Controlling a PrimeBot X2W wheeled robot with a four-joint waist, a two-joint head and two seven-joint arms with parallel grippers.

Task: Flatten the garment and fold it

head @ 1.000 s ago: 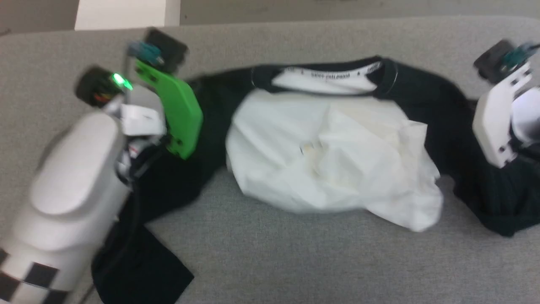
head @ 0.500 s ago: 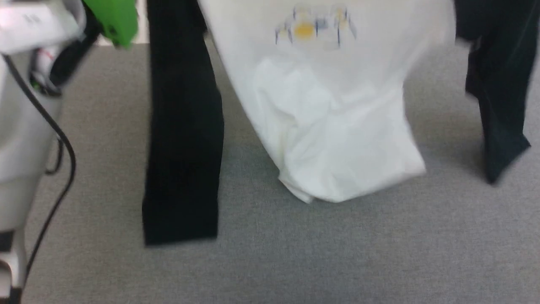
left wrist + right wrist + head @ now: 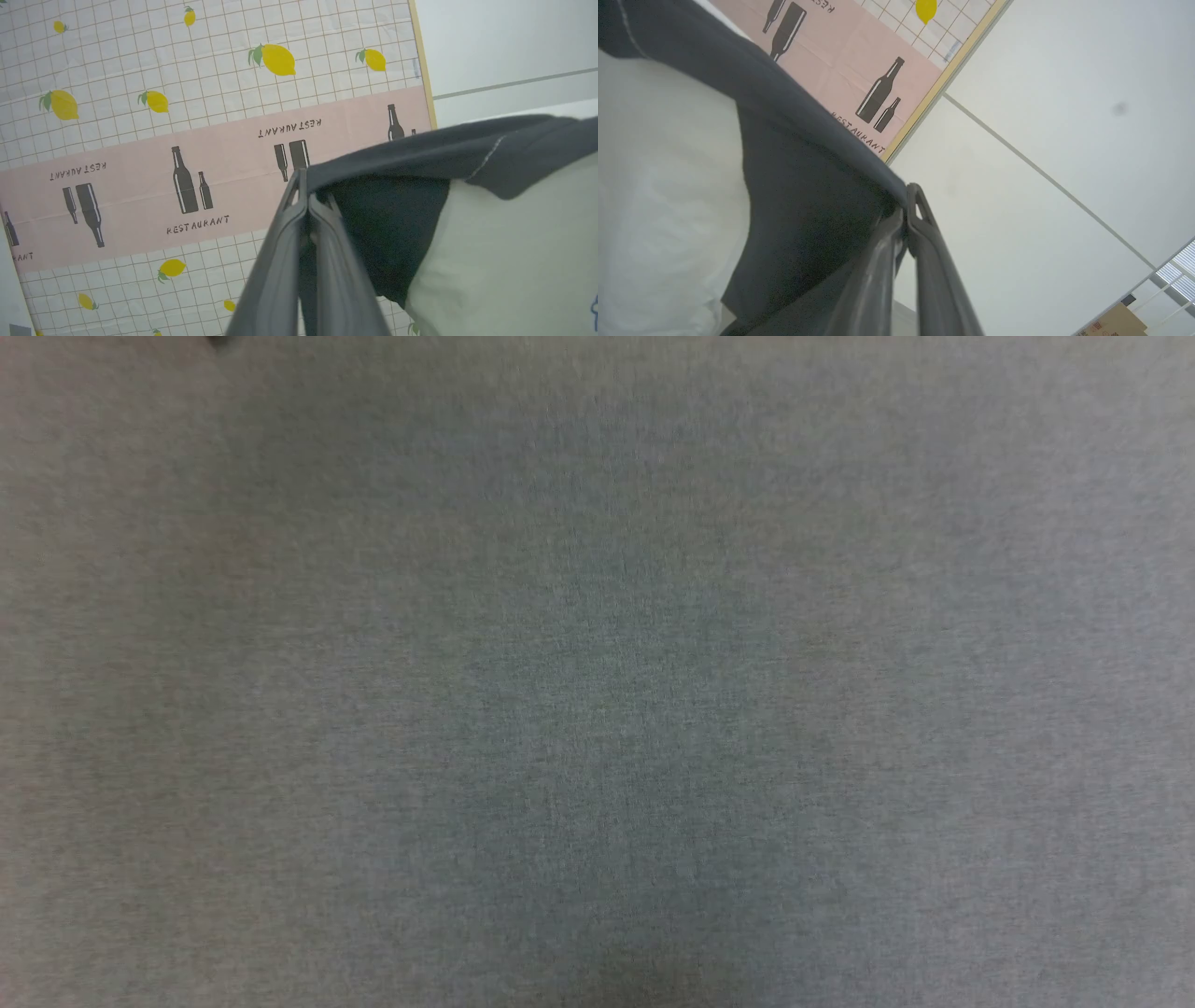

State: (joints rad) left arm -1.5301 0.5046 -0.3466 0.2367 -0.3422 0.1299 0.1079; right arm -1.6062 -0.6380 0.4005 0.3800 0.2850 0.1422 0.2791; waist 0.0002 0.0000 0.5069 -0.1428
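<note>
The left gripper (image 3: pixel 307 193) has its fingers pressed together on the black shoulder cloth of the garment (image 3: pixel 490 242), in front of the lemon-print panel (image 3: pixel 187 116) near its right edge. The pinched hem itself is hidden between the fingers. From there the garment hangs rightward, its white body cut off by the frame. The right gripper (image 3: pixel 908 207), fingers clamped on the other black shoulder, sits just past the panel's edge against a pale wall (image 3: pixel 1064 93). Head view: grey bench (image 3: pixel 597 672), blurred, with a dark speck (image 3: pixel 219 342) at the top left, too small to make out.
</note>
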